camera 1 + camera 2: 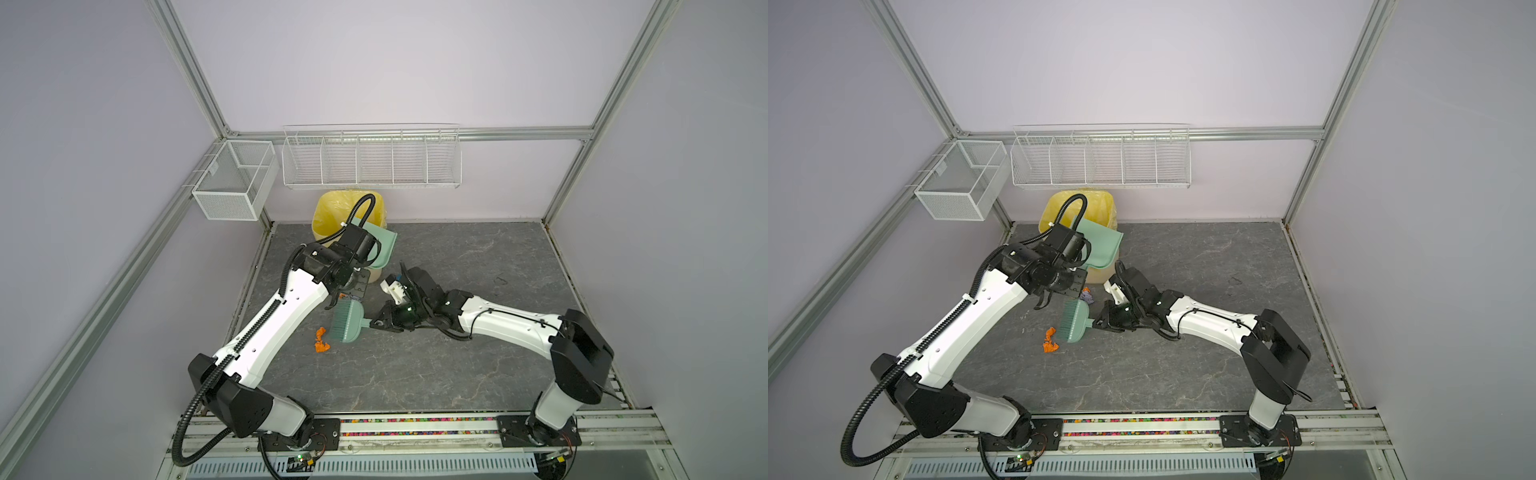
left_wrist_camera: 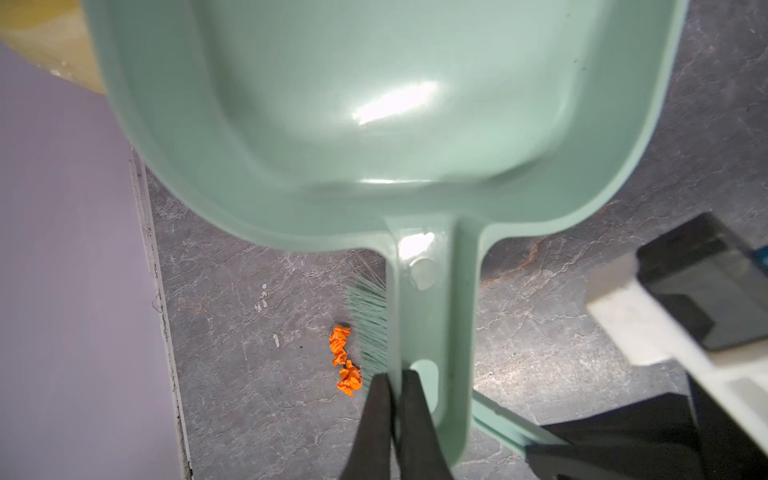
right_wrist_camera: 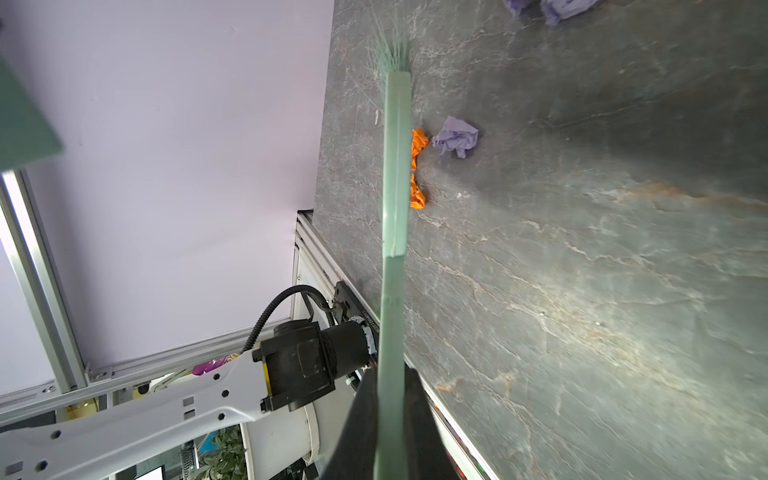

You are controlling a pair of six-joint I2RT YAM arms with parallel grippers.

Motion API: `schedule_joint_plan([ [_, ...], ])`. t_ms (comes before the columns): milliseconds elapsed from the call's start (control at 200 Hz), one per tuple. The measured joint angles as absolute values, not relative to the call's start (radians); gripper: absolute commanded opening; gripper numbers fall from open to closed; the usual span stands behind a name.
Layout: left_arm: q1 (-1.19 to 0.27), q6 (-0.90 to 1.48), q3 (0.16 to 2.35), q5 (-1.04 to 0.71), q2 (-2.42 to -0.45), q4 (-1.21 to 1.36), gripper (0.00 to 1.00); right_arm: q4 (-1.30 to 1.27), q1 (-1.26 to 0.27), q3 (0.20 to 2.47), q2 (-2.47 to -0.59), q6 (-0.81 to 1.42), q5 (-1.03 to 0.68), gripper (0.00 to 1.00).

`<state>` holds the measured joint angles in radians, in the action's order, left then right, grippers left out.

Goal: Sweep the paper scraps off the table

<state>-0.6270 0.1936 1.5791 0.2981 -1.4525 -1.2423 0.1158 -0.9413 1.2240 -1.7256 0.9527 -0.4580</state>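
Left gripper [image 2: 392, 378] clamped on dustpan [image 2: 332, 124] handle by yellow bin [image 1: 332, 212]; right gripper [image 3: 390, 372] clamped on brush [image 3: 397, 166] handle. Bristles just beside 2 orange paper scraps [image 2: 345, 361] on table [image 1: 457, 365]

I've got a mint-green dustpan [image 1: 380, 245] tilted up at the rim of the yellow-lined bin [image 1: 332, 212] at the back, with a matching green brush [image 1: 347, 322] just in front, bristles facing left. Above, a long white wire rack [image 1: 371, 162] runs along the rear rail, and a white mesh basket [image 1: 235, 183] hangs at the left.
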Motion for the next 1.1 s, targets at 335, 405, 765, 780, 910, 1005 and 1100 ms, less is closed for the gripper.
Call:
schedule_joint_plan([
  [335, -0.597, 0.186, 1.550, 0.299, -1.420, -1.238, 0.00, 0.020, -0.965, 1.298, -1.849, 1.040, -0.484, 0.07],
  [405, -0.595, 0.185, 1.544, 0.299, -1.417, -1.238, 0.00, 0.003, -0.966, 1.306, -1.874, 1.057, -0.492, 0.07],
  [765, -0.593, 0.180, 1.533, 0.299, -1.417, -1.235, 0.00, -0.022, -0.979, 1.336, -1.949, 1.105, -0.502, 0.07],
  [780, -0.593, 0.179, 1.533, 0.299, -1.417, -1.235, 0.00, -0.023, -0.979, 1.337, -1.949, 1.107, -0.503, 0.07],
  [910, -0.591, 0.178, 1.533, 0.299, -1.418, -1.235, 0.00, -0.032, -0.980, 1.340, -1.954, 1.119, -0.504, 0.07],
  [1005, -0.590, 0.178, 1.533, 0.299, -1.418, -1.235, 0.00, -0.042, -0.980, 1.342, -1.972, 1.127, -0.510, 0.07],
  [1100, -0.589, 0.178, 1.532, 0.299, -1.418, -1.235, 0.00, -0.043, -0.980, 1.342, -1.990, 1.134, -0.517, 0.07],
])
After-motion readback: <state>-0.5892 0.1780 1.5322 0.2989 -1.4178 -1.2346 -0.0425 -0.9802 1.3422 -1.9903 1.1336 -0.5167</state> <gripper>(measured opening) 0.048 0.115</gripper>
